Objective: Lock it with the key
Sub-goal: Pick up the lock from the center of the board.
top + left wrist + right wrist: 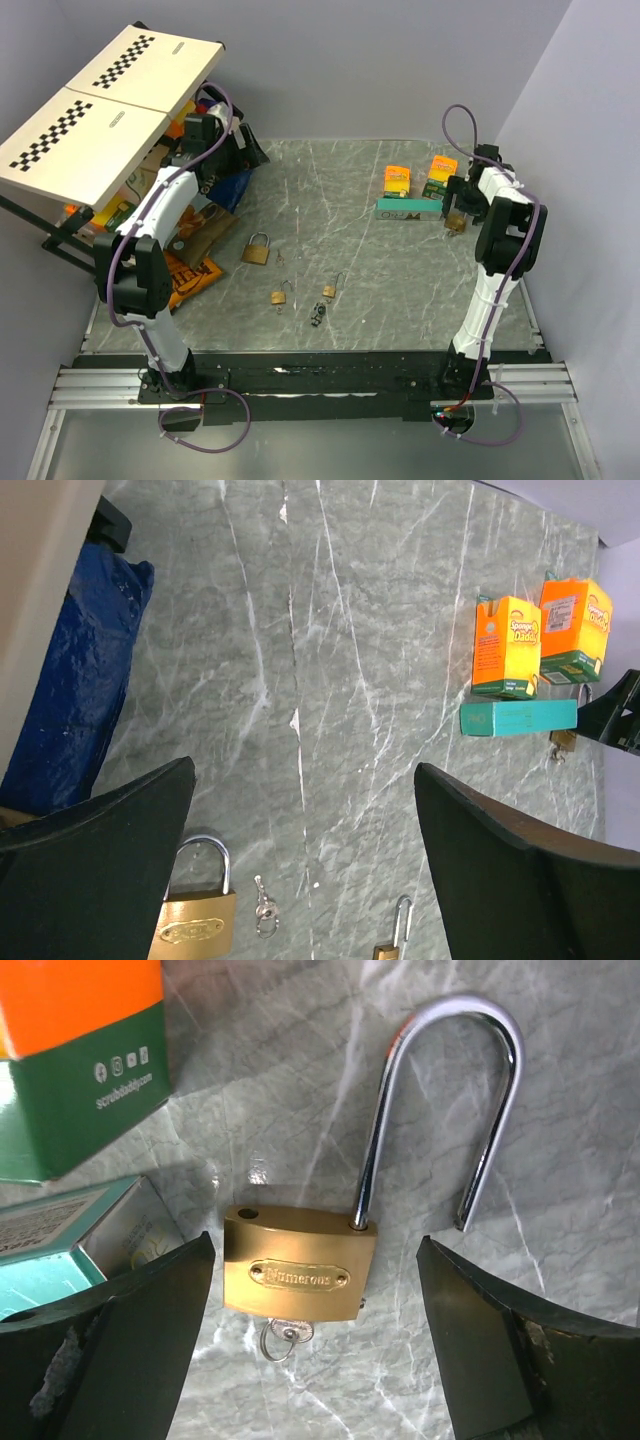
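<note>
A tiny dark-grey object lies on the marble table near the front middle, far from both grippers. A brass padlock [300, 1268] with its shackle swung open lies at the back right [455, 223], and a silver key on a ring [285, 1333] sticks out of its underside. My right gripper [315, 1245] hovers over that padlock, open and empty, with a finger on each side of the body; in the top view it [458, 205] sits beside the boxes. My left gripper [303, 772] is open and empty, high at the back left [222, 150].
A large brass padlock [256, 248] and two small ones [281, 296] [329, 291] lie mid-table. A thin key [265, 910] lies beside the large padlock [195, 918]. Two orange sponge boxes [397, 180] [440, 172] and a teal box [408, 209] stand next to the right gripper. Clutter and a checkered board [110, 110] fill the back left.
</note>
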Controlling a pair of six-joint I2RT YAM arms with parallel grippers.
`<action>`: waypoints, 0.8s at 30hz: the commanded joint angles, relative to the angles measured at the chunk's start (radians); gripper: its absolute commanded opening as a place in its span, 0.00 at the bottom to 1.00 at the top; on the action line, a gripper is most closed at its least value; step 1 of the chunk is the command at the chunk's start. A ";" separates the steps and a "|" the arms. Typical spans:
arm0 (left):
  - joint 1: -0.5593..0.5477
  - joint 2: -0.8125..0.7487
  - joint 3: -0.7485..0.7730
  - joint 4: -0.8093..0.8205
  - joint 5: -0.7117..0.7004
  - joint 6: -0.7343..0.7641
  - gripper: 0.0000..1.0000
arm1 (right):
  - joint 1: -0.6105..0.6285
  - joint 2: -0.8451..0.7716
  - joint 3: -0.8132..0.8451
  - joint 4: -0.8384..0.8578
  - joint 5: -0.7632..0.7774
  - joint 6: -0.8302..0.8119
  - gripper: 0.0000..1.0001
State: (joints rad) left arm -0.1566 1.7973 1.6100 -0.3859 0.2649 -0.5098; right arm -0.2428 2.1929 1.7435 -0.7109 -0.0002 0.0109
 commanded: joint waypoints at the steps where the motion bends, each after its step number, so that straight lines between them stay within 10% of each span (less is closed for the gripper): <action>1: 0.026 0.019 0.044 -0.001 -0.009 -0.016 0.96 | 0.002 0.041 0.080 -0.085 0.014 -0.049 0.91; 24: -0.029 -0.015 0.013 0.001 0.122 0.094 0.96 | -0.042 -0.087 -0.126 -0.122 -0.072 -0.140 0.58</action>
State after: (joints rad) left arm -0.1501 1.8130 1.6363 -0.3843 0.3450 -0.4736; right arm -0.2604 2.1811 1.7142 -0.7853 -0.0452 -0.0799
